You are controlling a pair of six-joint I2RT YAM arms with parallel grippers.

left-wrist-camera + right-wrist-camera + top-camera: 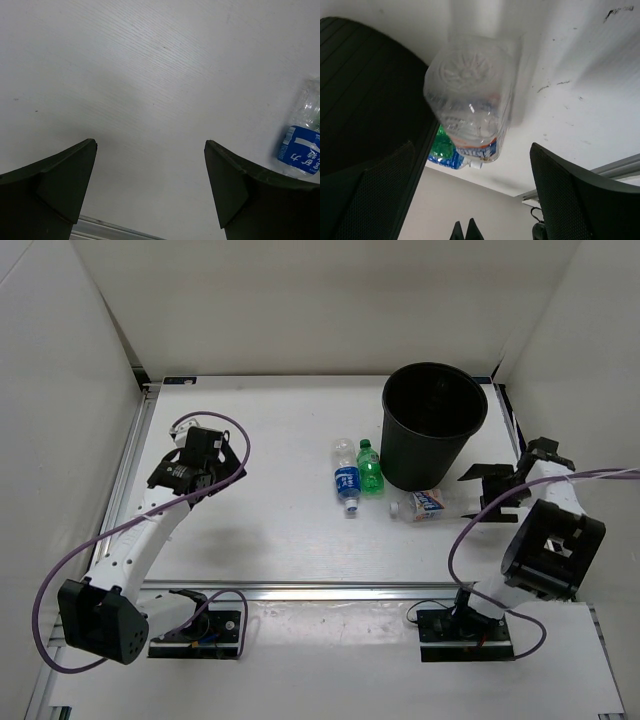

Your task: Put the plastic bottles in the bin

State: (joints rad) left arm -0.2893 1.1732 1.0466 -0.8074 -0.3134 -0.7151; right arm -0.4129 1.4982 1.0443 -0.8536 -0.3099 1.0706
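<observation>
The black bin (434, 425) stands upright at the back right. To its left lie a clear bottle with a blue label (346, 476) and a green bottle (370, 468), side by side. A clear bottle with a white-red-blue label (430, 505) lies in front of the bin. My right gripper (487, 487) is open just right of that bottle's base. In the right wrist view the bottle's base (470, 95) fills the space ahead of the open right gripper (472, 150), with the bin's wall (365, 90) at left. My left gripper (150, 145) hangs open over bare table, the blue-label bottle (302, 145) far to its right.
White walls close in the table at the back and both sides. A metal rail (330, 590) runs along the near edge. Purple cables (70, 570) loop from both arms. The green bottle (440, 145) shows beyond the labelled bottle in the right wrist view.
</observation>
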